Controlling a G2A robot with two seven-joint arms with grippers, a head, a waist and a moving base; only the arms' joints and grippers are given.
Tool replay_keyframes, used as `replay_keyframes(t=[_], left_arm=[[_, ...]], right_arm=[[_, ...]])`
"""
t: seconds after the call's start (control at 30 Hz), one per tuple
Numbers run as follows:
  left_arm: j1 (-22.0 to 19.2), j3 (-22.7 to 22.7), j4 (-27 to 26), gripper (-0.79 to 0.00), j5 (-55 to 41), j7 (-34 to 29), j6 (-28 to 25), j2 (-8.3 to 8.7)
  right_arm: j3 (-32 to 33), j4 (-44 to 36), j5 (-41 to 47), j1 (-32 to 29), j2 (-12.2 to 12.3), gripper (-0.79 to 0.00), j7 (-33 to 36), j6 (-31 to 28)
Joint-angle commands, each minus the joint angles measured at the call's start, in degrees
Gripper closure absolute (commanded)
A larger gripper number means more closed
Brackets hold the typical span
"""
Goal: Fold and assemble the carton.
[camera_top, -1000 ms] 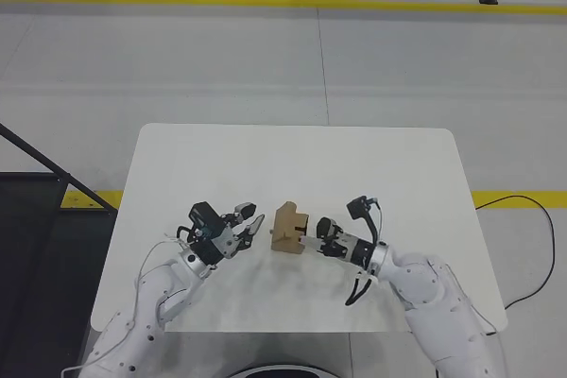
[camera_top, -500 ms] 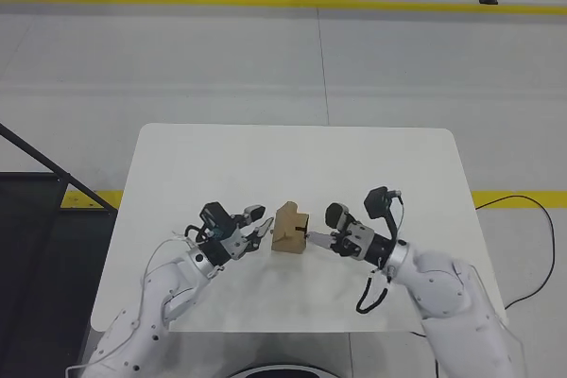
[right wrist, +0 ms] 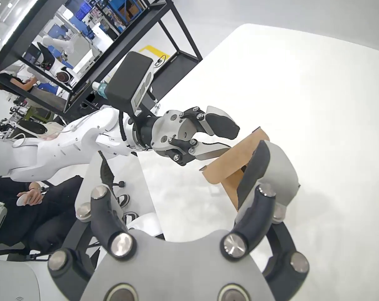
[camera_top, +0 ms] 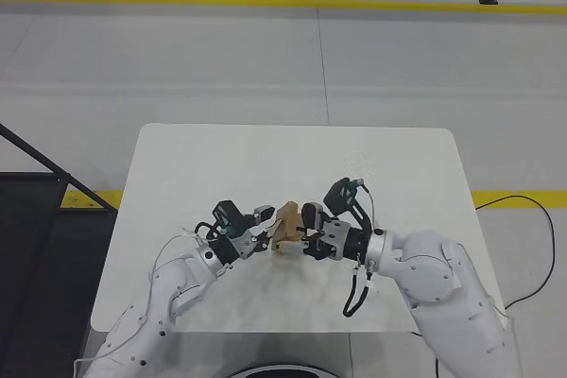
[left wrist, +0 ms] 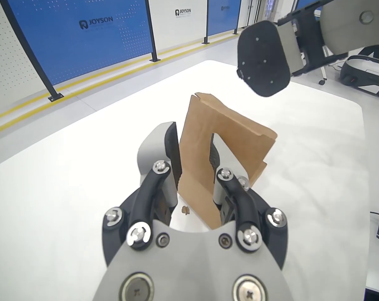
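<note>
Top view: the carton (camera_top: 285,227) stands half-folded midway between the bench's (camera_top: 387,161) side edges and nearer its front edge. My left pincer (camera_top: 263,230) and right pincer (camera_top: 309,233) flank it, equally near.

Left wrist: the left pincer is released, its jaws straddling an upright panel whose long axis is vertical.

Right wrist: the right pincer is spread wide, both pads clear of the carton.

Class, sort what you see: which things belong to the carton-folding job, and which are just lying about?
Job: carton, left gripper, right gripper, table.
Lying about: black rack, blue panels.
</note>
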Motion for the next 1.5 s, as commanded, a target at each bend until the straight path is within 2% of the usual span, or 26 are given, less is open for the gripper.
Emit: replay_keyframes(t=[0.0, 0.3, 0.7, 1.03, 1.47], left_arm=[[-0.08, 0.13, 0.05, -0.326, -0.01, -0.1, 0.04, -0.03], [-0.53, 0.78, -0.07, -0.326, 0.21, -0.85, 0.34, -0.17], [-1.18, 1.65, -0.4, -0.329, 0.75, -1.81, 0.5, -0.35], [-1.75, 2.37, -1.13, -0.323, 2.08, -4.34, 0.36, -0.4], [-3.03, 3.63, -0.01, -0.32, 2.2, -5.81, 0.67, -0.72]], right_arm=[[-0.71, 0.7, -0.09, 0.8, -0.01, -0.785, 1.17, 0.13], [-3.09, 2.63, -0.05, 2.92, 0.04, -0.785, 3.87, 0.34], [-4.4, 3.48, -1.32, 3.48, 0.27, -0.785, 3.33, 0.41], [-5.14, 2.55, -5.5, 2.33, 0.61, -0.785, 2.42, 2.65], [-5.27, 3.94, -5.09, 2.86, 0.93, -0.785, 2.54, 2.14]])
